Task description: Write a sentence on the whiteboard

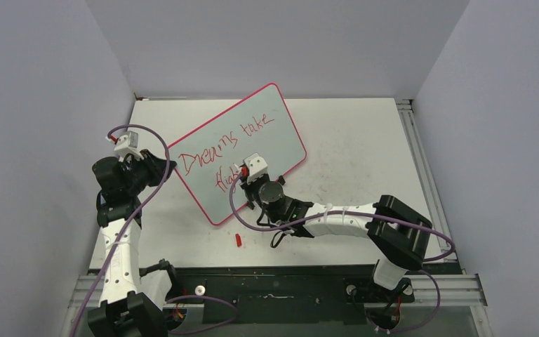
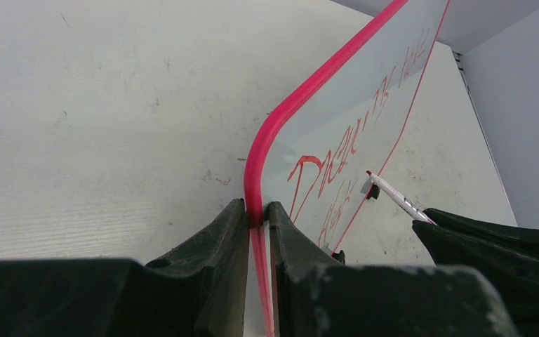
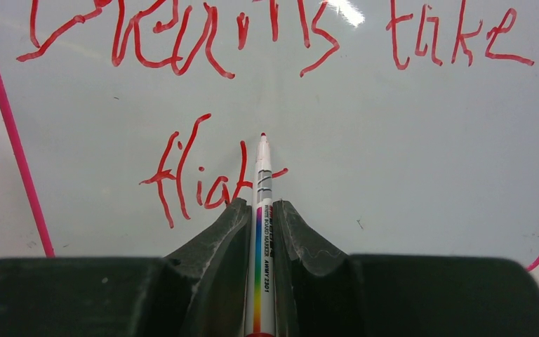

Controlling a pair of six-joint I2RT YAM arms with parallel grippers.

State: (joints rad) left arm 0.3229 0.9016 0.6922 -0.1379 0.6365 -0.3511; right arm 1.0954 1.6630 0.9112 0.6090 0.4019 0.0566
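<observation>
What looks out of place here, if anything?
A small red piece, likely the marker's cap, lies loose on the table just off the whiteboard's near corner. The whiteboard itself sits skewed to the table edges. Nothing spilled or broken.

The whiteboard carries red handwriting: "Dreams take" above "fligh", its ending hidden. The marker label reads "AWMY2301".

Whiteboard: pale grey-white, glossy. Rim: red-pink. Lettering: red, hand-drawn.
Marker: white barrel, lengthwise rainbow stripe, grey bands, black print, red tip.
Cap: red.
Table: white, faint grey scuffs and specks.
Left gripper, right gripper: matt black.
Arms: white links, black joints.
Cables: purple.
Walls: pale lilac-grey, plain.
</observation>
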